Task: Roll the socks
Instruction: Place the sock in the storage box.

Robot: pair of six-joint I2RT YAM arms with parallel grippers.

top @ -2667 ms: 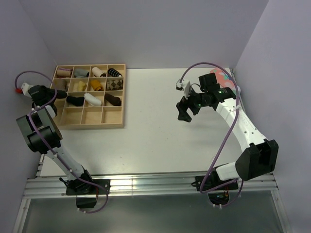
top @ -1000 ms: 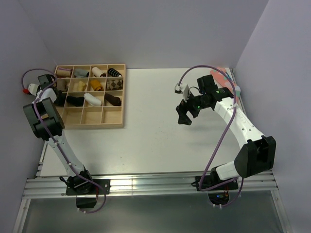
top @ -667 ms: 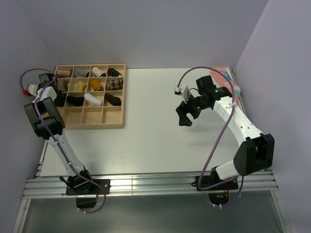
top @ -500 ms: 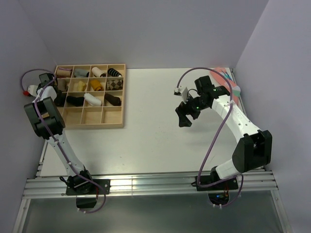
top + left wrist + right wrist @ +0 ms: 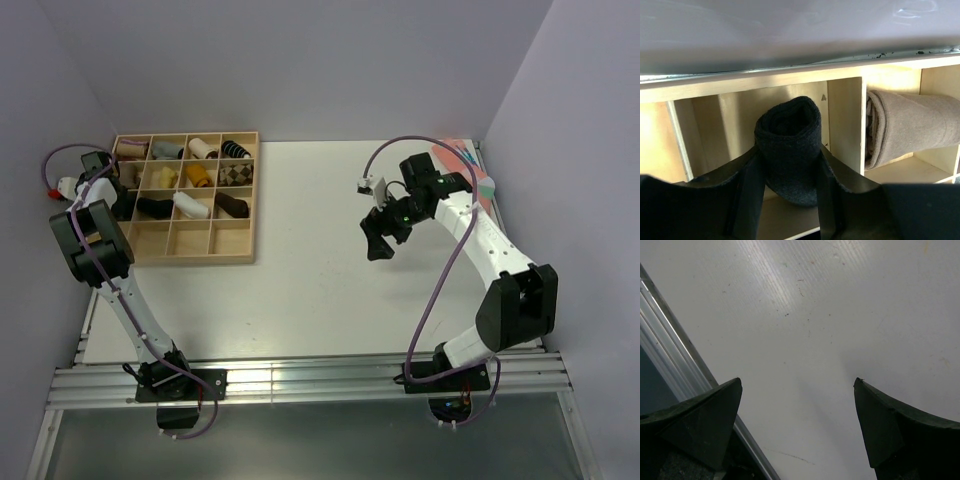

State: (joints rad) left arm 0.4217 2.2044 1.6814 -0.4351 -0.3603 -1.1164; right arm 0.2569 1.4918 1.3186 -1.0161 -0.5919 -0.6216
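While right hand [image 5: 797,382] gapes above open table [image 5: 805,290], left hand [image 5: 789,156] flanks boxed socks [image 5: 788,122] — grip unclear.

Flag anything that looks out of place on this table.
A pink sock lies at the table's far right corner, partly behind the right arm, far from the wooden tray of rolled socks. The black sock roll between the left gripper's fingers looks tidy.

Rolled black sock [image 5: 788,130] stands on end in a wooden tray [image 5: 845,120] compartment. Left tool [image 5: 790,165] fingers [image 5: 751,192] press against both its sides. Tan sock roll [image 5: 912,127] lies in the next compartment to the right.
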